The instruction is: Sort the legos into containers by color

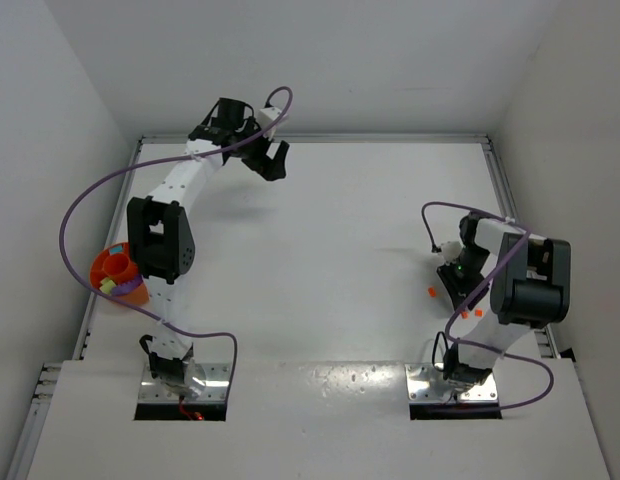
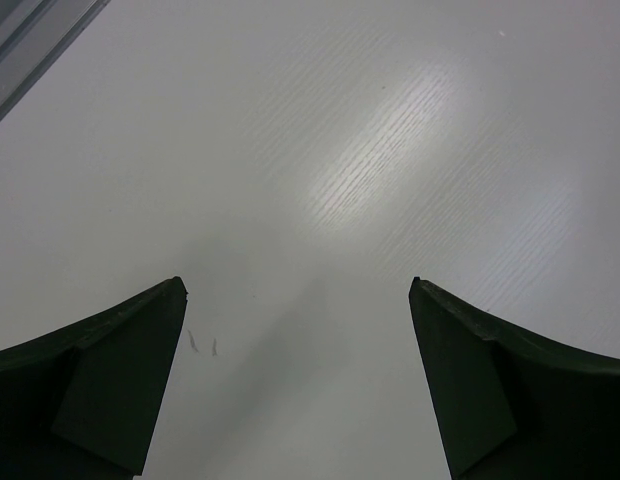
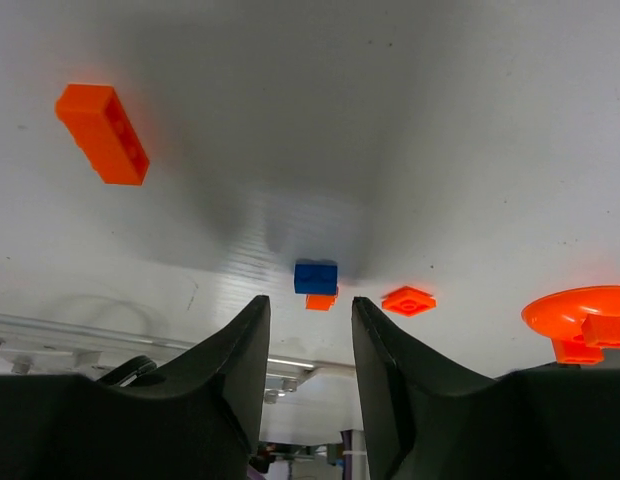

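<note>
Right tool [image 3: 310, 305] hangs low over the table [image 3: 440, 120], matte black fingers [image 3: 220, 370] narrowed but apart, a clear gap between the tips, nothing clamped. Finger edges are straight with smooth inner faces.

Just past the tips sits a blue brick [image 3: 316, 277], a boxy block of glossy plastic. It touches a small orange brick [image 3: 320, 301] on its near side; can't tell if the two are clipped together. Just beside them lies a flat orange plate [image 3: 408, 300], thin, seen corner-on like a diamond. Further to that side is a round orange piece [image 3: 575, 308], disc-shaped with a blocky lump on it, partly hidden by the finger. Well apart on the other side lies a long orange brick [image 3: 102, 133], a rectangular bar with studs facing sideways. The table surface is white with a faint grain and a soft sheen.

Orange bowl [image 1: 96, 268] sits at the table's left edge, round and shallow, with a raised inner cup. It holds lime green and purple legos [image 1: 114, 287], and the left arm's dark joint overlaps its right side. A purple cable [image 1: 70, 215] loops above it.

Left tool [image 2: 298, 290] is toward the far side of the table, spread wide and holding nothing. Its dark wedge-shaped fingers [image 2: 100, 380] are over bare white table with a bright glare patch. No legos are in its view.
</note>
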Tool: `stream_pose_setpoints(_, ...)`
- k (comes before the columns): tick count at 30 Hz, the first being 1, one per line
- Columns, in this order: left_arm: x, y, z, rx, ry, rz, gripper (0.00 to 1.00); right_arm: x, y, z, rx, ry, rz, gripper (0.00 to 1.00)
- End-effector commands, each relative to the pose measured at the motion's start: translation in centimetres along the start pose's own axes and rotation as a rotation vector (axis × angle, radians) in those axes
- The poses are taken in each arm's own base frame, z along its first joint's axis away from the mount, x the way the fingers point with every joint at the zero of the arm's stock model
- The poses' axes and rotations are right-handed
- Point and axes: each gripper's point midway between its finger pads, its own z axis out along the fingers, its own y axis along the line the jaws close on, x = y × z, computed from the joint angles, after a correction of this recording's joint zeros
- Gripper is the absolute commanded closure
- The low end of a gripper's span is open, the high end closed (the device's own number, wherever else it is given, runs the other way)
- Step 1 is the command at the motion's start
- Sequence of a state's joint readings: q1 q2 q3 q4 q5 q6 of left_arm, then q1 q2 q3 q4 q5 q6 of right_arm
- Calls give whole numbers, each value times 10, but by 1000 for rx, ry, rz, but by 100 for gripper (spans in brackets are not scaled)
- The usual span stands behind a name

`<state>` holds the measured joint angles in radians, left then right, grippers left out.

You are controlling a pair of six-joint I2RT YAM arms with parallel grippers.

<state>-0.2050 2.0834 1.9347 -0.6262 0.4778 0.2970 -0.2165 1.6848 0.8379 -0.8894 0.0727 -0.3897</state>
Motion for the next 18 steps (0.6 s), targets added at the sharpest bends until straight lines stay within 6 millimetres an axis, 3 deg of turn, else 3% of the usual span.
stream_pose_setpoints(1, -4, 9, -6, -16, -21, -12, 0, -2, -5, 2, 6, -12, -12, 62)
stream_pose_setpoints(18, 2, 8, 1, -1, -10, -48, 0, -9, -5, 8, -16, -21, 6, 63)
